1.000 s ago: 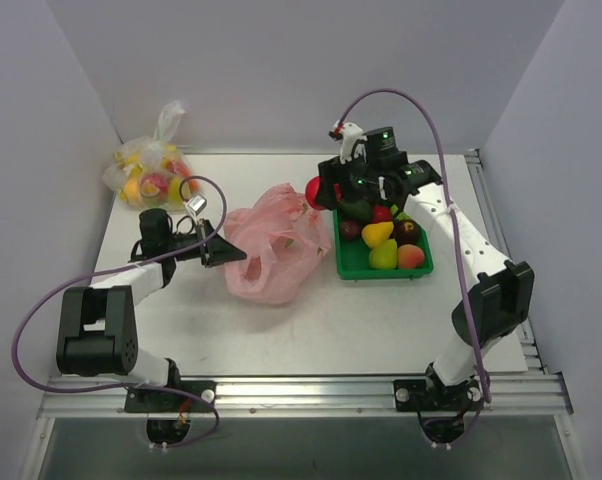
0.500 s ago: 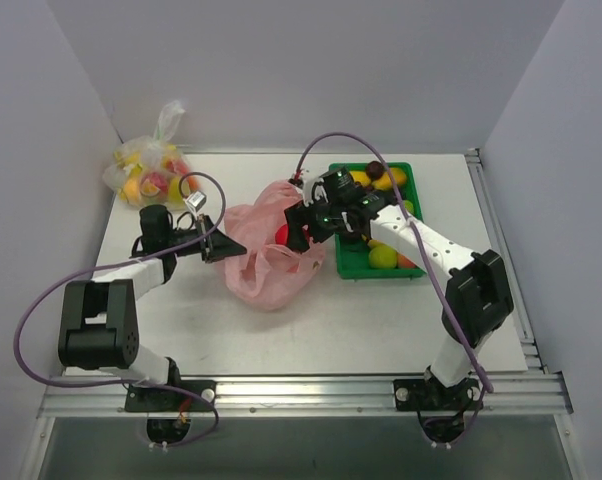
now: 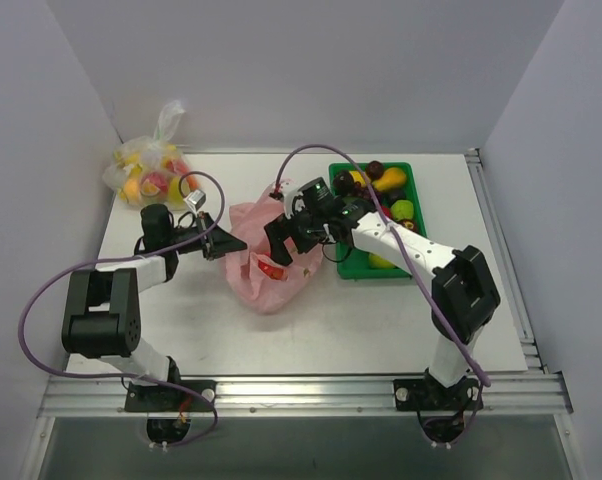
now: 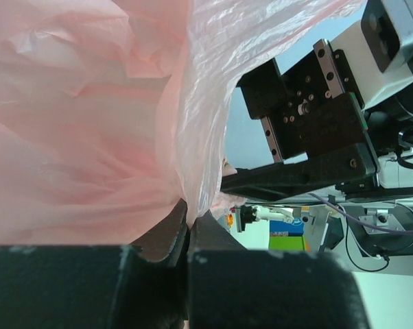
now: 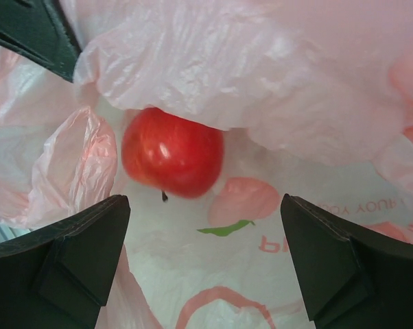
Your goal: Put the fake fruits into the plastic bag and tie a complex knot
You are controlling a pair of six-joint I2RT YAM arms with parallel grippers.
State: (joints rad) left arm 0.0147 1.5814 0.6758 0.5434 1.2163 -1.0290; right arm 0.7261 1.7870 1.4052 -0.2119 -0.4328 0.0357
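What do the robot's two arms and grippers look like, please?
The left arm and right arm have white links, black joint housings and looping purple cables. The left gripper and right gripper are black with wedge-shaped fingers.

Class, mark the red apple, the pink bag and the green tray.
red apple (image 5: 172, 152): right wrist view, middle of its skin
pink bag (image 3: 266, 292): top view, lower crumpled part
green tray (image 3: 376, 273): top view, near rim
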